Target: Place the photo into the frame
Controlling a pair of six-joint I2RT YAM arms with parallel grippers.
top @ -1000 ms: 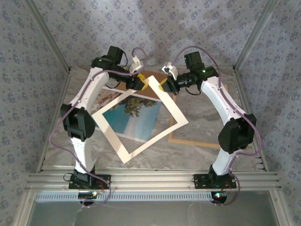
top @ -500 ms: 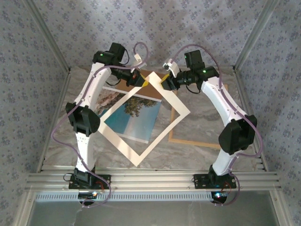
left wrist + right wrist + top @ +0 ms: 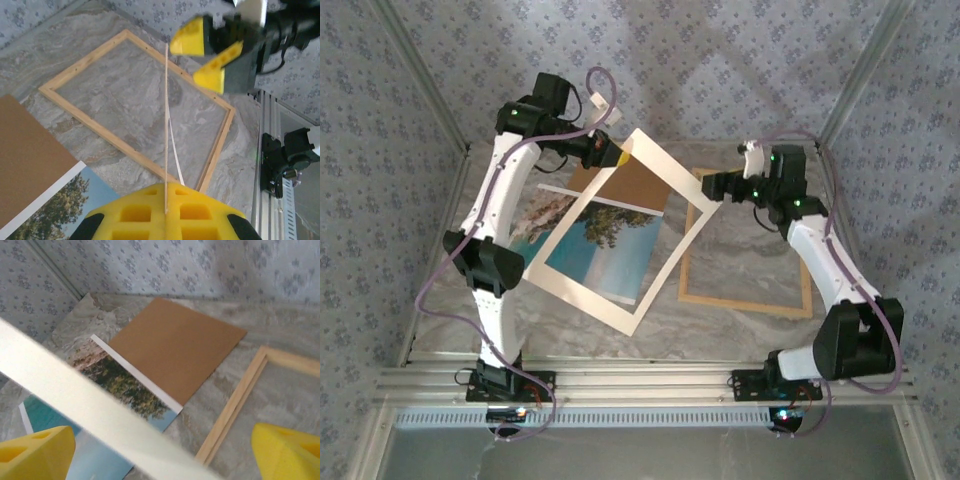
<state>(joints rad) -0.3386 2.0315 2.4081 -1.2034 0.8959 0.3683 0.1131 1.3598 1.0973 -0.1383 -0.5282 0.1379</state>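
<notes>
Above: left pincer (image 3: 613, 157) clamped on white mat (image 3: 585, 296), right pincer (image 3: 712, 187) spread; photo (image 3: 595, 250) laid on the bench (image 3: 720, 335) near the frame (image 3: 745, 303). Left wrist: white mat pinched edge-on. Right wrist: photo judged thin, bendable, best taken by its margin.

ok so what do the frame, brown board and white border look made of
Frame: pale bare-looking wood, matte, faint grain. Brown board: probably fibreboard or card, flat even matte brown. White border: likely mat card, matte, very thin seen edge-on.

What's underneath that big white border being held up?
The photo and a brown board lie beneath the white mat, seen through its opening. The mat's strips hide parts of both.
</notes>
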